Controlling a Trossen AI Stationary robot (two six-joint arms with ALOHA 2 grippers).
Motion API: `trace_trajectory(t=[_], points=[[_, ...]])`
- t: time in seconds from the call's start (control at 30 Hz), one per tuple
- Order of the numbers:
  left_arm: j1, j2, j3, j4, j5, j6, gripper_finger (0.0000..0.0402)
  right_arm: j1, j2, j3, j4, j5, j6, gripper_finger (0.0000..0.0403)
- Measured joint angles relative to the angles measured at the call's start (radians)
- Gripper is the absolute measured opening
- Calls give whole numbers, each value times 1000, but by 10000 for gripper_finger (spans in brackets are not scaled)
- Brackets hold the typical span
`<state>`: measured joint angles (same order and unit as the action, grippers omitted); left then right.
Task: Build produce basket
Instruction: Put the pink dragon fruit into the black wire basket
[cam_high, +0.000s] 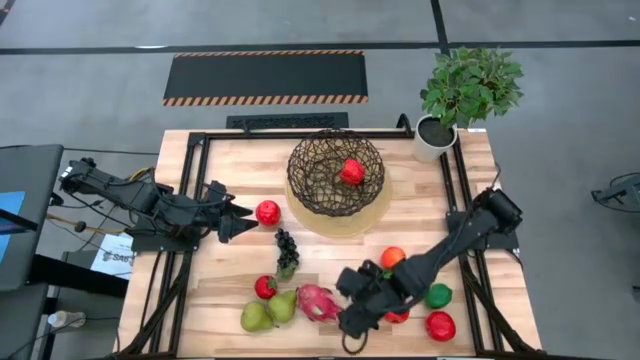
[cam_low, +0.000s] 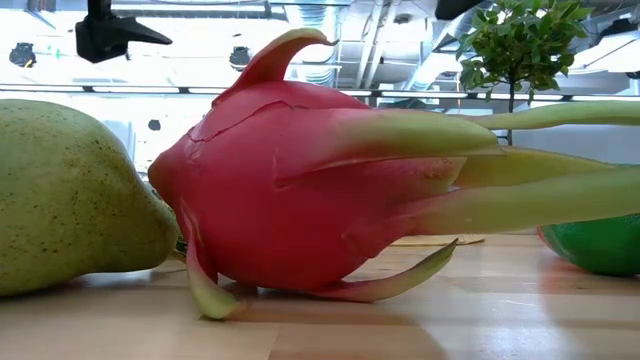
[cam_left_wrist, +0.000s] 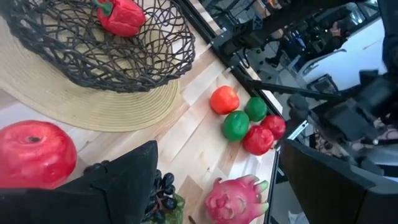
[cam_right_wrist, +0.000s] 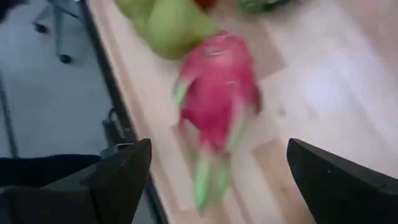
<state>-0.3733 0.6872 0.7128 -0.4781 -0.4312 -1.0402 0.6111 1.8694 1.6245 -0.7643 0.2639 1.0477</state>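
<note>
Pale wooden table (cam_high: 240, 275) on a grey floor, seen from above. Left gripper (cam_high: 240, 219) waits near the left edge beside a red apple (cam_high: 267, 212); its fingers are apart. The basket (cam_high: 336, 176), toward the far edge, holds only a red pepper (cam_high: 351, 171). Left on the table near the front edge: grapes (cam_high: 287, 249), pears (cam_high: 268, 311), dragon fruit (cam_high: 317, 301), then orange (cam_high: 393, 257) and green and red fruits. Right gripper (cam_high: 350, 312), fingers spread wide and empty, hovers just beside the dragon fruit. Judged barely begun.

Pepper (cam_high: 351, 171) in basket (cam_high: 312, 188) (alone)
</note>
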Motion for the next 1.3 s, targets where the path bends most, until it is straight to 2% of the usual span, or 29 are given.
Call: trace_trajectory(t=[0.17,0.47,0.77,0.83,0.93,1.3], points=[[0,0,0,-45,0,-29,324,34,-1,-95,139,6,35,392],[0,0,0,-55,0,-52,324,27,3,-222,207,29,20,393],[0,0,0,-55,1,-74,324,15,79,-224,249,33,-47,394],[0,1,0,-60,1,-75,324,9,99,-217,304,29,-48,393],[0,4,0,-59,1,-75,324,3,118,-221,277,29,-49,393],[0,24,0,-66,5,-83,324,-28,206,-219,341,-8,-82,392]])
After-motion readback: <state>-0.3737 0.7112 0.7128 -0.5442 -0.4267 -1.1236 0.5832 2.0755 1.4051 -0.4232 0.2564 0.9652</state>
